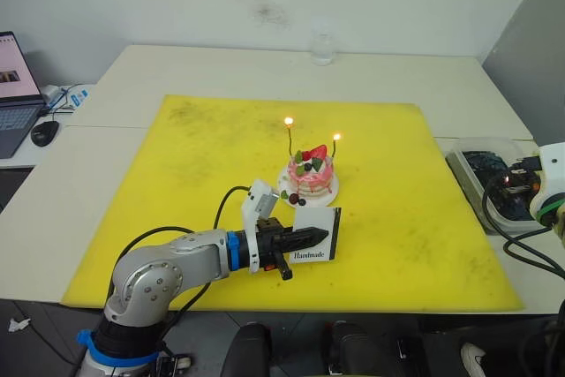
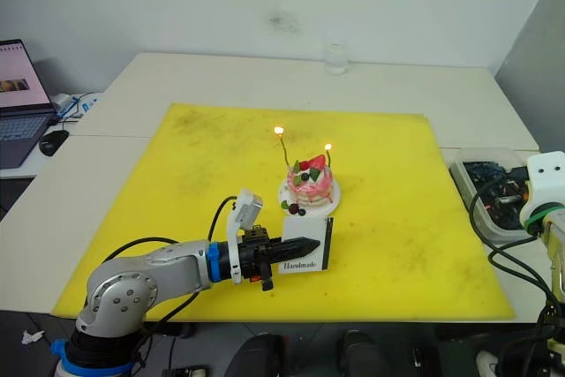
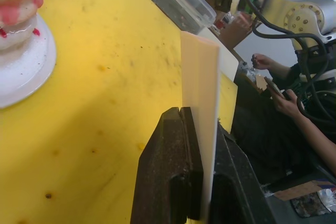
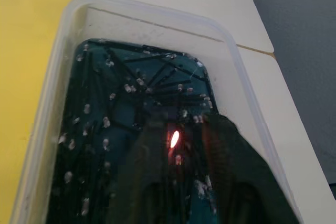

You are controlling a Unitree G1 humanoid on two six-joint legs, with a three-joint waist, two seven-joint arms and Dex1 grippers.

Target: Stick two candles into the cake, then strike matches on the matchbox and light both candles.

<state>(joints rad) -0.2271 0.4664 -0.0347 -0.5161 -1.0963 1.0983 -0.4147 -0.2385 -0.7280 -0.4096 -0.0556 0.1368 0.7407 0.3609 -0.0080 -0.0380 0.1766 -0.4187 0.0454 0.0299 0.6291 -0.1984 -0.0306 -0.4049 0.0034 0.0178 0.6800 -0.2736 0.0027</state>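
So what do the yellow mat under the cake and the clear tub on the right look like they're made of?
The yellow mat looks like matte foam or rubber sheet: no glare, dark scuffs and small pits; exact material unclear. The clear rounded tub looks like translucent plastic: its wall shows the table through it, with a soft sheen.

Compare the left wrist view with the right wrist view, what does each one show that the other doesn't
Left wrist: the left end effector shut on the upright matchbox, the cake on its white plate, and a person's hands beyond the table edge.

Right wrist: the right end effector holding a match with a small flame over dark water strewn with spent matches.

Both: the yellow mat and the clear plastic tub beside it.
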